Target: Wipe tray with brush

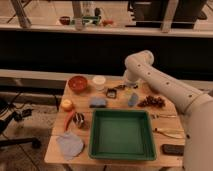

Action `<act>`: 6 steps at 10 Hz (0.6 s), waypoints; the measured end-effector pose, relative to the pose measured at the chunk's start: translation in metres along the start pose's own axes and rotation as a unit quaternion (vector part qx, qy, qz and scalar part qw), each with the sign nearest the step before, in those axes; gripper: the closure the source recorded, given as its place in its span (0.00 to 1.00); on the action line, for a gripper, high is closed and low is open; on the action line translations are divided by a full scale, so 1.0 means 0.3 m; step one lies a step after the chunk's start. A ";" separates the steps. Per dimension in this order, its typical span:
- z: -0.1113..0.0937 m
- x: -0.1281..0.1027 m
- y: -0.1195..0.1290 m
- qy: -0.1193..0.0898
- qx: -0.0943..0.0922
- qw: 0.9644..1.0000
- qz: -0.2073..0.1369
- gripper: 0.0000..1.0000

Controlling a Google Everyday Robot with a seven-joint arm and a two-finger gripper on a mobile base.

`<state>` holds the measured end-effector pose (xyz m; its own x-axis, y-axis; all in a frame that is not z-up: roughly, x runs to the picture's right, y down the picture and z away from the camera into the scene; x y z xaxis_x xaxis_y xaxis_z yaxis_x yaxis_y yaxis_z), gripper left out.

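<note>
Scanned table left to right. Logged grey cloth [70, 144] at front-left corner, red bowl [78, 83] at back-left, blue sponge [98, 102] just behind the tray. Found tray [121, 135] front-centre, flat on table, nothing inside, nothing touching it from above. Spotted brush [112, 92] lying on tabletop behind tray, beside white cup [99, 81], head left, slim handle pointing right toward the arm. Placed gripper [126, 88] at handle end of brush, arm reaching in from the right. Read jaws as apart, clamped on nothing. Could not tell whether touching handle or not. Noted grapes [151, 102] further right, black block [172, 149] at front-right. Judged progress as early: brush not yet grasped, so pickup, carry to tray and all wiping left to do.
</note>
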<state>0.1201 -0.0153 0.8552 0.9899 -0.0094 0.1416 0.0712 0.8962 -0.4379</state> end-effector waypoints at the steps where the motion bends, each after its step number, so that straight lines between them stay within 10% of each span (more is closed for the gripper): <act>1: 0.013 -0.008 -0.035 -0.001 0.004 1.000 -0.006 0.20; 6: 0.086 -0.017 -0.162 -0.006 0.027 1.000 -0.013 0.20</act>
<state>0.1083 -0.0475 0.8987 0.9860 -0.0285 0.1642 0.0906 0.9186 -0.3847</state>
